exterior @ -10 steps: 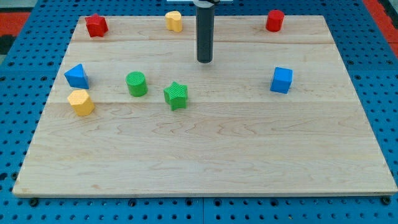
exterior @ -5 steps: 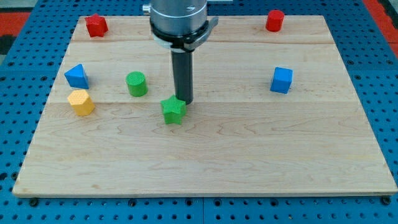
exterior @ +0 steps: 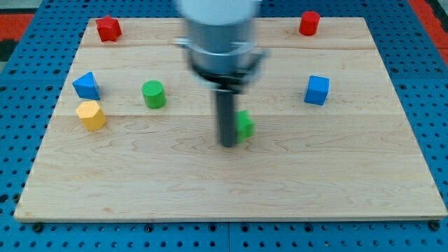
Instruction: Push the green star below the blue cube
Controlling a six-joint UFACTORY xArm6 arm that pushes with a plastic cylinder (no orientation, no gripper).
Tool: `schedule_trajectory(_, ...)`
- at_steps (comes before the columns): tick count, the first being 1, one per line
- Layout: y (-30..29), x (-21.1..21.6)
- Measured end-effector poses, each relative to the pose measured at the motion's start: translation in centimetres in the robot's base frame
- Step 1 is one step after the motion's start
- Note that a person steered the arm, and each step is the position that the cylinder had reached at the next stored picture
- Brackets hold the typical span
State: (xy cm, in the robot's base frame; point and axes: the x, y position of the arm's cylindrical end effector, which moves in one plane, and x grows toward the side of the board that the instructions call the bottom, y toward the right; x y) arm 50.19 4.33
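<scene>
The green star [exterior: 244, 125] lay a little right of the frame's centre on the wooden tabletop [exterior: 294, 182], well left of the blue cube [exterior: 316, 90] and slightly lower. My tip [exterior: 229, 144] stood touching its left side, half hiding it. No pincer existed on this rod, so nothing could open or close; the star could only be shoved.

It looked like a small, rigid, light block that would slide easily on smooth wood and might spin if pushed off-centre. Contact was best taken squarely on its left face, between points. Being squat and roughly symmetric, it had no clear long axis, and motion blur probably hid which way its points faced.
</scene>
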Motion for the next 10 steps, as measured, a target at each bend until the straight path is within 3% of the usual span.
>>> schedule_trajectory(1,-0.7,0.1)
schedule_trajectory(2,-7.3,0.1)
schedule_trajectory(3,-8.1,-1.8)
schedule_trajectory(4,-7.1,-4.0)
schedule_trajectory(5,-1.8,-5.4)
schedule_trajectory(6,5.6,-3.7)
schedule_trajectory(7,8.3,0.2)
schedule_trajectory(8,1.3,-0.7)
schedule_trajectory(9,2.5,3.3)
schedule_trajectory(10,5.7,4.4)
